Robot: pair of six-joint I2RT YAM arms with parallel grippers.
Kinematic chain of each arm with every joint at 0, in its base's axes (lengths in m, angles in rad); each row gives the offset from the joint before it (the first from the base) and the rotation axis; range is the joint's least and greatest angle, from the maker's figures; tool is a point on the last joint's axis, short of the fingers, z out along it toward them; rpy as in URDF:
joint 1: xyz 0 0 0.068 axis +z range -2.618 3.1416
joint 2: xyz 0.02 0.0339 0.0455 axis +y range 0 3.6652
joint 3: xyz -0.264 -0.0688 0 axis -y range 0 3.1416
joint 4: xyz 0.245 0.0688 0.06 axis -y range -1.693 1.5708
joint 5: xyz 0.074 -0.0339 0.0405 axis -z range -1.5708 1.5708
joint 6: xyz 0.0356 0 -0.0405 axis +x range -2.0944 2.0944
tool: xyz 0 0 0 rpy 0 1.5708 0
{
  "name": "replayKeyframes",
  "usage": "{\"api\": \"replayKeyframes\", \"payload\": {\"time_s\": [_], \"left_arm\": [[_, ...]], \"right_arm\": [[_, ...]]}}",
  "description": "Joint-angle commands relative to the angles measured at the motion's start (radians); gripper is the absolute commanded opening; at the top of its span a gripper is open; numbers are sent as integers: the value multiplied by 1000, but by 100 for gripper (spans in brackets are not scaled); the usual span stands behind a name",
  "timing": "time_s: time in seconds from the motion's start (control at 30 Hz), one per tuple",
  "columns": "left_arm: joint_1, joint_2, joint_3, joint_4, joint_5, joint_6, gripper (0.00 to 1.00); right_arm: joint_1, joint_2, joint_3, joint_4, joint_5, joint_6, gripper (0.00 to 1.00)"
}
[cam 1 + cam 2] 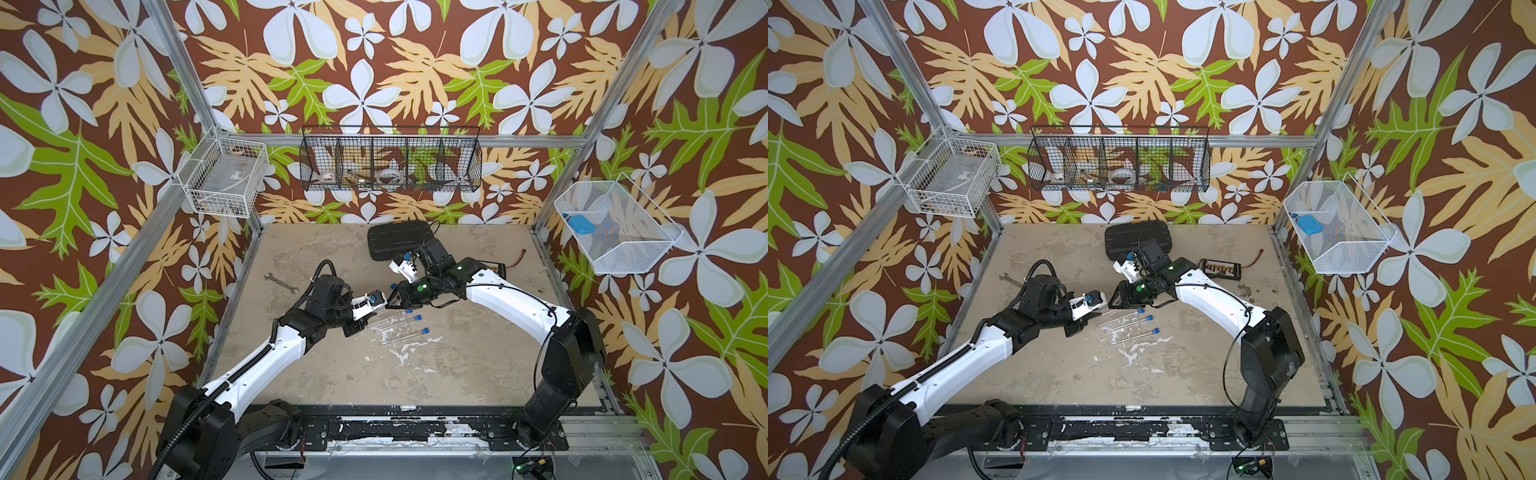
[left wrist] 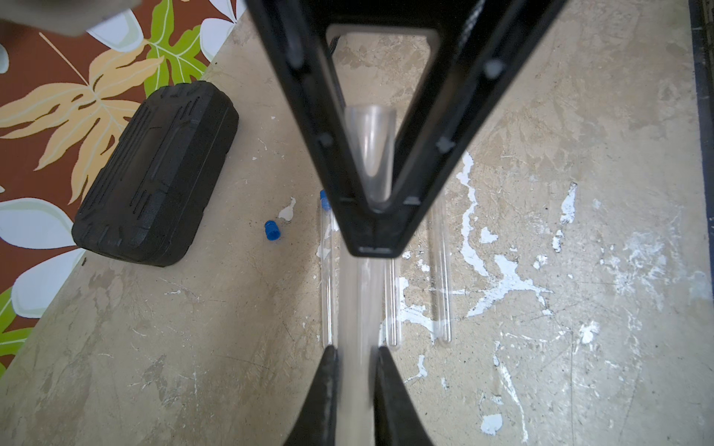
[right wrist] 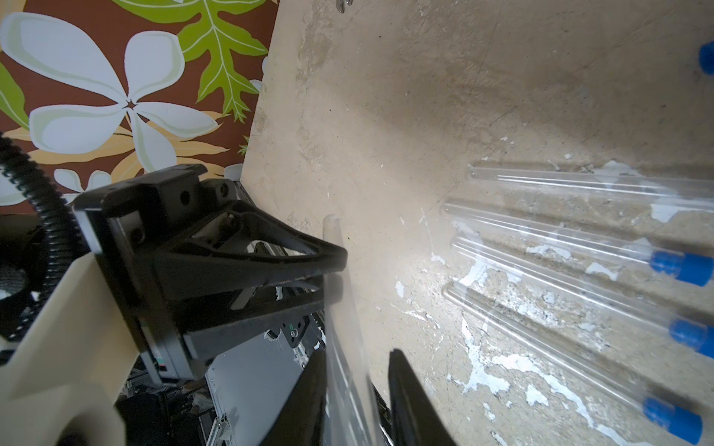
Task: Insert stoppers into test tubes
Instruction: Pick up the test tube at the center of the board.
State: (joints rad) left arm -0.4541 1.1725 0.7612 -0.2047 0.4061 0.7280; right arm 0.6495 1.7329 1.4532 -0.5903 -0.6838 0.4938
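1. The held test tube (image 2: 361, 305) is thin and clear. It is raised over the table (image 1: 457, 365) on the robot's side of the black case (image 1: 399, 241), spanning between both grippers, its mouth unplugged.
2. The left gripper (image 2: 356, 352) pinches it near the rounded end. The right gripper (image 3: 357, 359) straddles the open end with a sliver of gap on one side; I cannot tell whether it grips.
3. Four lying tubes (image 3: 560, 236) rest side by side beneath it, farther from the case. Three show blue stoppers (image 3: 680, 267).
4. One loose stopper (image 2: 272, 230) lies near the case's corner.
5. Risks, as I judge them: grippers pulling out of line could snap the tube, and an early release would drop it onto the lying tubes.
6. No brand or writing is readable.
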Motion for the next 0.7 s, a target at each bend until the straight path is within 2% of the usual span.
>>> {"api": "replayKeyframes", "payload": {"time_s": [0.0, 0.67], "left_arm": [[0, -5, 0, 17, 22, 8, 2], [0, -10, -10, 21, 30, 16, 7]], "right_arm": [[4, 1, 3, 15, -11, 9, 28], [7, 2, -9, 18, -42, 11, 15]]}}
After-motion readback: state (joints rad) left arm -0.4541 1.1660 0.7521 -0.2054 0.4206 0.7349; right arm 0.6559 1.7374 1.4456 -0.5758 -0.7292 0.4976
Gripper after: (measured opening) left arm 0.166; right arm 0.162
